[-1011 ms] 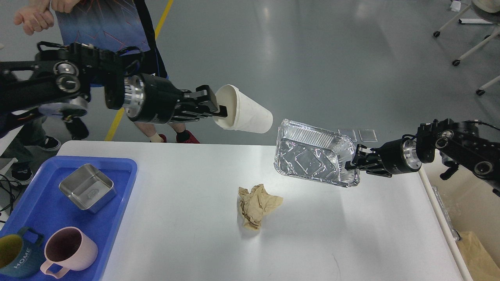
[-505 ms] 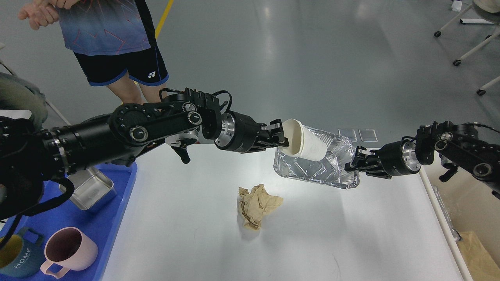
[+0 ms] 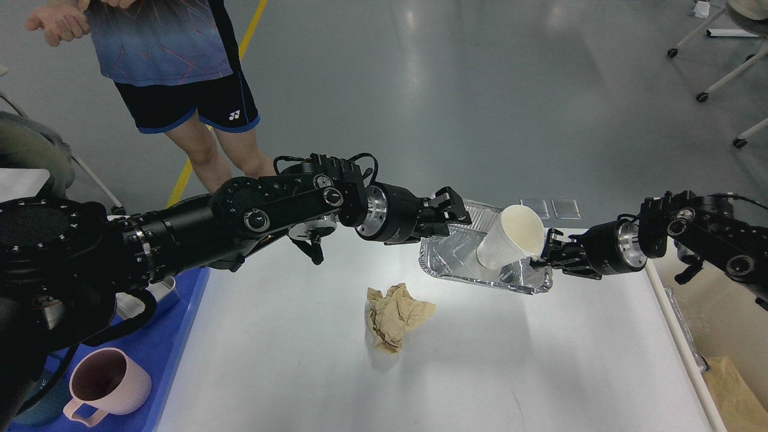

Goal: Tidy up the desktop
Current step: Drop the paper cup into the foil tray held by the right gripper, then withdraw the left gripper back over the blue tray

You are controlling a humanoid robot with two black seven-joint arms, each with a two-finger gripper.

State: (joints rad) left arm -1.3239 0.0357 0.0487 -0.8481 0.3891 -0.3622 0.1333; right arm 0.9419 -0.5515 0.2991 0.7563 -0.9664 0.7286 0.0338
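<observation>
The white desktop [image 3: 540, 360] spans the lower view. My right gripper [image 3: 543, 255] is shut on the right rim of a foil tray [image 3: 456, 264] and holds it just above the desktop's far edge. A white paper cup [image 3: 510, 240] lies tilted inside the foil tray, its mouth facing up and right. My left gripper [image 3: 457, 210] is open and empty at the tray's left rim, apart from the cup. A crumpled brown paper [image 3: 396, 315] lies mid-desktop.
A blue tray [image 3: 174, 336] at the left holds a pink mug [image 3: 108, 384]; my left arm hides much of it. A person [image 3: 174, 72] stands behind the table at the far left. A brown bag [image 3: 732, 390] sits on the floor right of the table.
My left gripper carried the cup right into the foil tray and let it go. The cup now rests in the tray. The right gripper held the tray in place.
</observation>
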